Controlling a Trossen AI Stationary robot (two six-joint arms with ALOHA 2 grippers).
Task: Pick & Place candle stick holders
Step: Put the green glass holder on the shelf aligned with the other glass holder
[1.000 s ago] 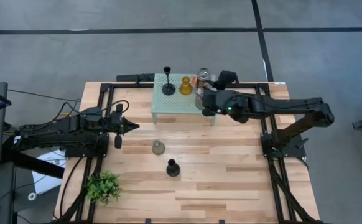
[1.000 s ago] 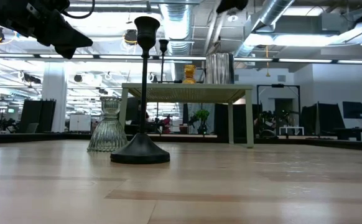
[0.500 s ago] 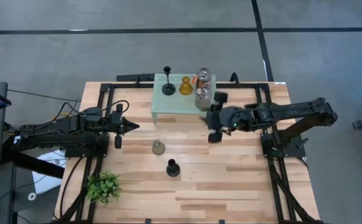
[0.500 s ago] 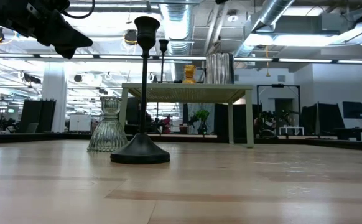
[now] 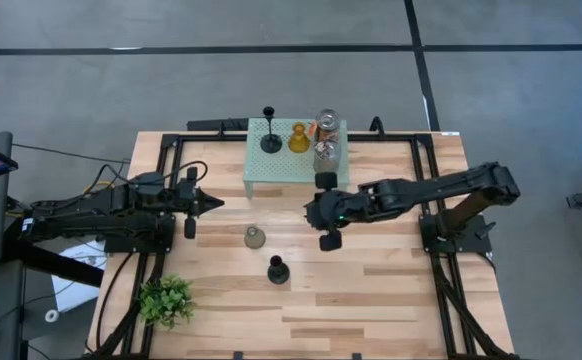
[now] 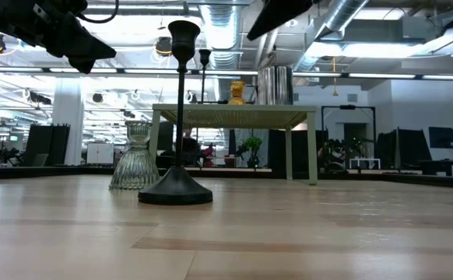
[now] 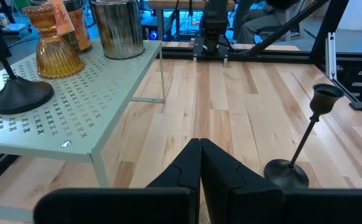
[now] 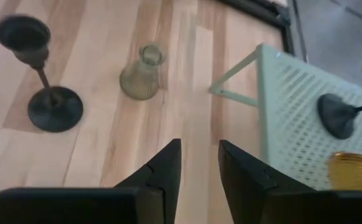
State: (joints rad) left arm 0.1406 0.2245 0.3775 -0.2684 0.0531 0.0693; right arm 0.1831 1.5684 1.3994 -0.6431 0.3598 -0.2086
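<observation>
The right hand [image 5: 323, 214], fingers parted and empty, hangs over mid-bench; the grey-olive holder [image 5: 255, 237] stands upright just leftward on the bench [image 5: 371, 300], between it and the closed left hand [image 5: 211, 203].

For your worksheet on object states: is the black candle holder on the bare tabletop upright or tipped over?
Upright: the black candle holder rests flat on its base, stem vertical, cup on top.

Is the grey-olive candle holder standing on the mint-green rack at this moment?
No, the grey-olive holder stands on the bare wooden table, in front of the rack.
</observation>
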